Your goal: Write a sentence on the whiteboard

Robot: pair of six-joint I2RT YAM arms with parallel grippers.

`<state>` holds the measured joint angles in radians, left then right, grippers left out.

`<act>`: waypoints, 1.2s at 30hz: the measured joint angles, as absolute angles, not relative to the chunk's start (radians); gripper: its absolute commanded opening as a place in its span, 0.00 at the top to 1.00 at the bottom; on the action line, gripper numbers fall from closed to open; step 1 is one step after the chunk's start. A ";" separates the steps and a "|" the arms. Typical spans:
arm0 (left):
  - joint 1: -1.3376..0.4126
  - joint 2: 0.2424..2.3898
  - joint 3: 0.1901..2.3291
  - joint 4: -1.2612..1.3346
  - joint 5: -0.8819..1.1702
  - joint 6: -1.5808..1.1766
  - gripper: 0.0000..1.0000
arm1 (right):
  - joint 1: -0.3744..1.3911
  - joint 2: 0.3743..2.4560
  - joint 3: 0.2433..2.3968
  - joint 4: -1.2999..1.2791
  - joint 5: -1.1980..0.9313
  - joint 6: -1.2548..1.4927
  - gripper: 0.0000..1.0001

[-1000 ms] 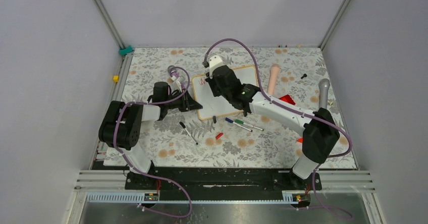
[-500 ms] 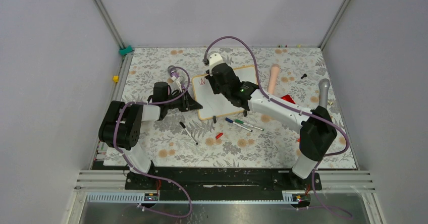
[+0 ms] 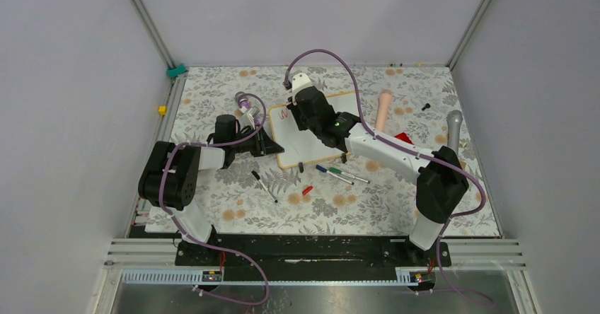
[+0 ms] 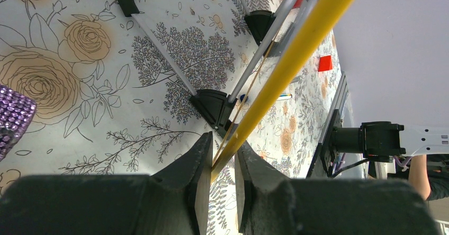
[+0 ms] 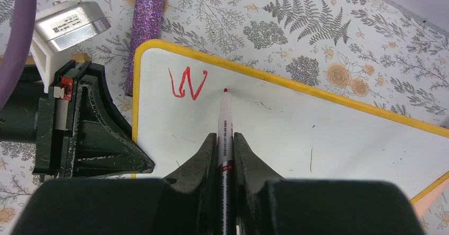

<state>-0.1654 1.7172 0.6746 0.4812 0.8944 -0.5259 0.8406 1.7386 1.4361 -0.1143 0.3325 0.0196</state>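
The whiteboard (image 3: 297, 150) lies tilted on the floral table, its yellow frame (image 5: 275, 79) around a glossy white face. A red "W" (image 5: 186, 83), the only part of the sentence that shows, stands in its upper left corner. My right gripper (image 5: 225, 139) is shut on a white marker (image 5: 225, 121). The marker's red tip (image 5: 225, 90) is at the board just right of the "W". My left gripper (image 4: 223, 150) is shut on the board's frame edge (image 4: 288, 55) at its left side, next to a black clip foot (image 4: 214, 105). From above, the right gripper (image 3: 301, 112) hides the board's middle.
A purple glitter cylinder (image 3: 244, 105) lies just left of the board. Several loose markers (image 3: 339, 175), a black pen (image 3: 264, 185) and a red cap (image 3: 306, 190) lie in front of it. To the right are a peach cylinder (image 3: 383, 110), a red piece (image 3: 402, 138) and a grey cylinder (image 3: 453, 130).
My right arm has edged slightly left and farther over the board with the marker. The left arm and the board have not moved.
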 measured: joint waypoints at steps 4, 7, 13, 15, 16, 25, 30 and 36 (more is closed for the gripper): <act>-0.165 1.717 0.675 0.481 0.894 -0.526 1.00 | 0.837 1.739 1.439 -0.115 0.331 0.020 1.00; -0.165 1.717 0.675 0.481 0.894 -0.526 1.00 | 0.836 1.742 1.442 -0.116 0.328 0.020 1.00; -0.165 1.717 0.675 0.481 0.894 -0.526 1.00 | 0.836 1.744 1.445 -0.122 0.318 0.023 1.00; -0.165 1.717 0.675 0.481 0.894 -0.526 1.00 | 0.836 1.744 1.445 -0.123 0.311 0.023 1.00; -0.165 1.717 0.675 0.481 0.894 -0.526 1.00 | 0.836 1.744 1.445 -0.123 0.308 0.023 1.00; -0.165 1.717 0.675 0.481 0.894 -0.525 1.00 | 0.834 1.744 1.445 -0.141 0.278 0.023 1.00; -0.165 1.717 0.675 0.481 0.894 -0.525 1.00 | 0.834 1.744 1.445 -0.149 0.274 0.023 1.00; -0.165 1.717 0.675 0.481 0.894 -0.525 1.00 | 0.834 1.744 1.445 -0.154 0.273 0.023 1.00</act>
<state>-0.1654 1.7172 0.6746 0.4812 0.8940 -0.5255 0.8345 1.7443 1.4452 -0.1535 0.2729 0.0235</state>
